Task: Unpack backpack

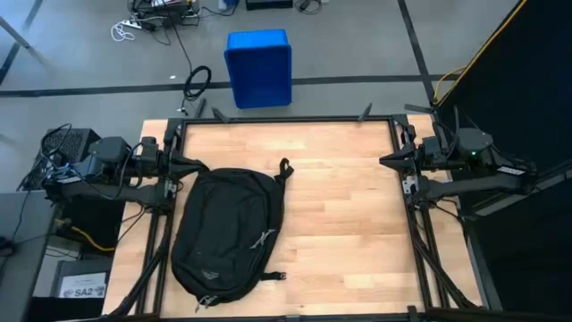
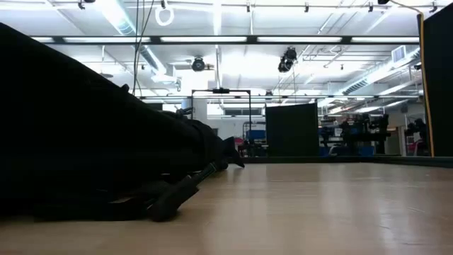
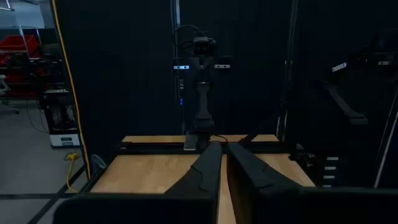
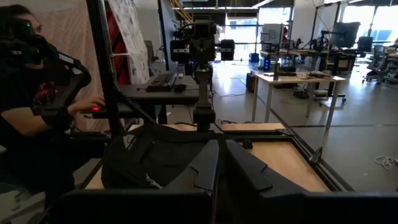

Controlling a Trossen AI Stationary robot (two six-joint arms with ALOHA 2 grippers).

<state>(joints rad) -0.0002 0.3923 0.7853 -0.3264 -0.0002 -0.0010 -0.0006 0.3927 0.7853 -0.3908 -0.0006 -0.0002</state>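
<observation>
Currently, the backpack (image 1: 227, 234) lies flat near the table's (image 1: 349, 215) left edge. The left gripper (image 1: 198, 164) and right gripper (image 1: 386, 161), both clenched and empty, rest at opposite edges.

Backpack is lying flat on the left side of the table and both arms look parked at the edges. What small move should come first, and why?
Probably swing the left gripper out over the backpack and open it. It sits shut at the table's left edge, right by the bag's upper corner, while the right gripper waits shut at the far right edge. The bag looks fully zipped, so the grey zipper pulls seem the first target.
</observation>
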